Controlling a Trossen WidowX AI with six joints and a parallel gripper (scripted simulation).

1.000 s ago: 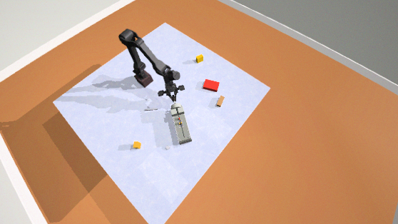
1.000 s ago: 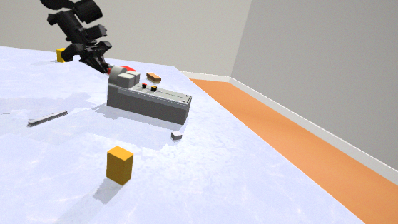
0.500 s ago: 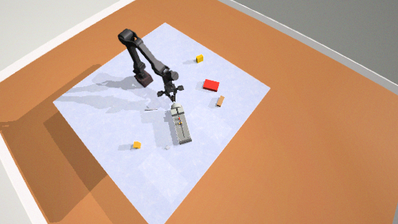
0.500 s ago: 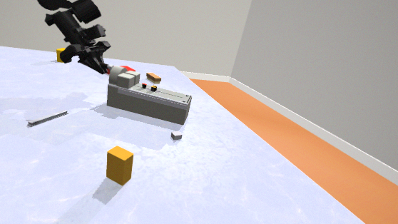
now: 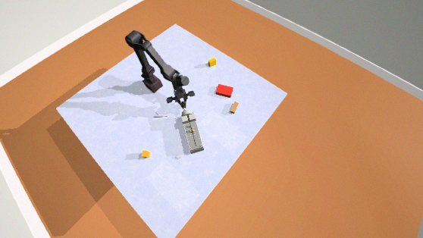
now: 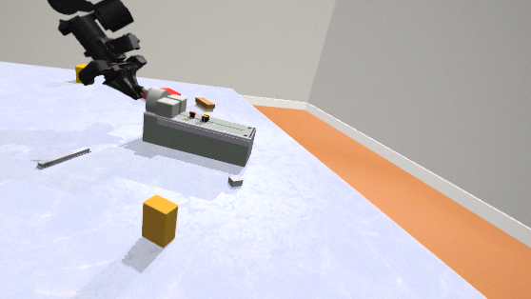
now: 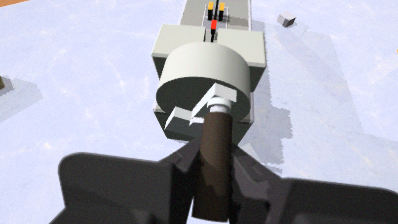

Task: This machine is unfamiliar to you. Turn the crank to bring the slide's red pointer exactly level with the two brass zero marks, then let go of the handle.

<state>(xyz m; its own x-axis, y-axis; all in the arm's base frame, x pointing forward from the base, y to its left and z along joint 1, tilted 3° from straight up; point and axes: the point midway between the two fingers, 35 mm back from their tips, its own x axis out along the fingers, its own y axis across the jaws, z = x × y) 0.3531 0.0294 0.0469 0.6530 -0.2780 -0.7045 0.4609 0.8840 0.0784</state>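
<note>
In the top view, an orange cube (image 5: pixel 145 153) sits toward the left of the pale mat (image 5: pixel 114 151), with a thin grey bar (image 5: pixel 160 116) lying farther up and a tiny grey block (image 5: pixel 177 156) close to the near corner of the machine. The arm (image 5: pixel 151 57) reaches down from its base at the upper left, and its gripper (image 5: pixel 182 101) meets the upper end of the grey machine (image 5: pixel 192 133), which lies lengthwise near the mat's centre. The wrist view shows the fingers clamped on the dark brown crank handle (image 7: pixel 215 150), which sticks out from a white crank arm (image 7: pixel 200 107) on the face of the round pale drum (image 7: pixel 205 75). Past the drum, along the machine's top track, the slide's red pointer (image 7: pixel 214 24) sits just short of the two brass zero marks (image 7: pixel 215 6), close to them but on the drum side, not level. In the exterior view the same pointer (image 6: pixel 192 113) stands just beside the brass marks (image 6: pixel 206 117) on the machine's upper surface. To the right of the machine in the top view lie a small brown block (image 5: pixel 234 107), a flat red block (image 5: pixel 224 90) and, farther up, a yellow cube (image 5: pixel 212 62), all well apart from the machine.
</note>
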